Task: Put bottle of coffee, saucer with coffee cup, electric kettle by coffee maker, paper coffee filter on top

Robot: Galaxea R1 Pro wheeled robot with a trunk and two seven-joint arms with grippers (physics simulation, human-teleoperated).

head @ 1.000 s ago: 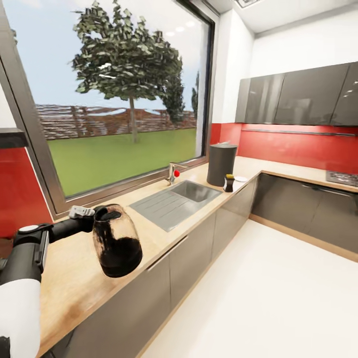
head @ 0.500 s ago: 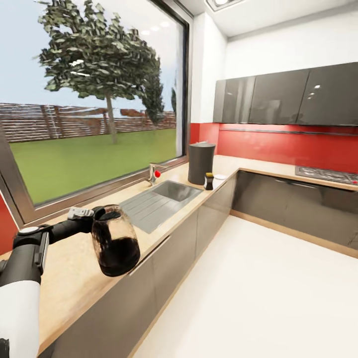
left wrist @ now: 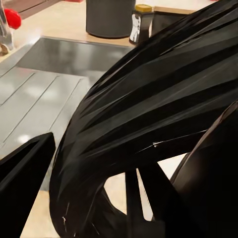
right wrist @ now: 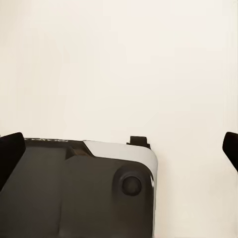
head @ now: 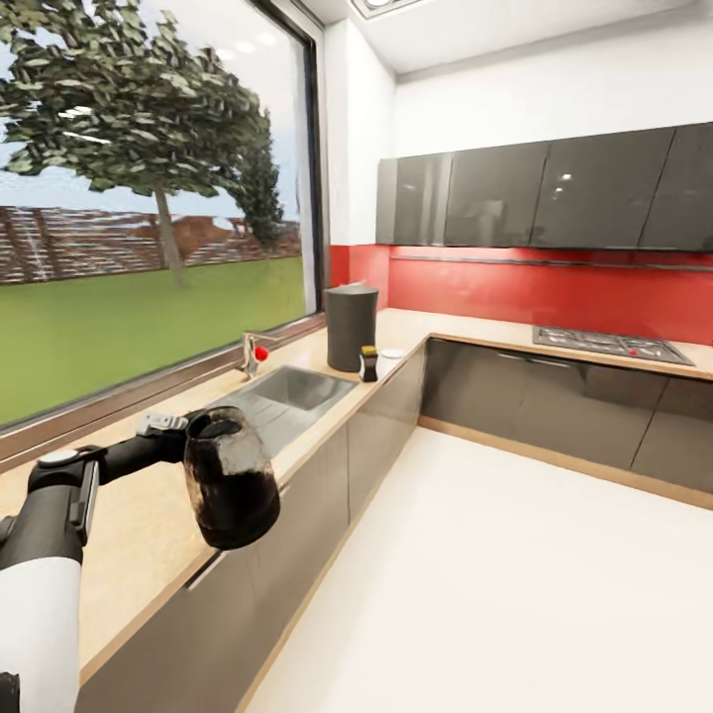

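Running along under the window, the tabletop (head: 149, 515) carries the coffee maker (head: 351, 328) with the bottle of coffee (head: 368, 363) beside it (kettle step underway), while the left fingers (head: 163, 424) clasp the electric kettle (head: 230, 478), needing carriage there; right fingers (right wrist: 229, 148) spread wide.
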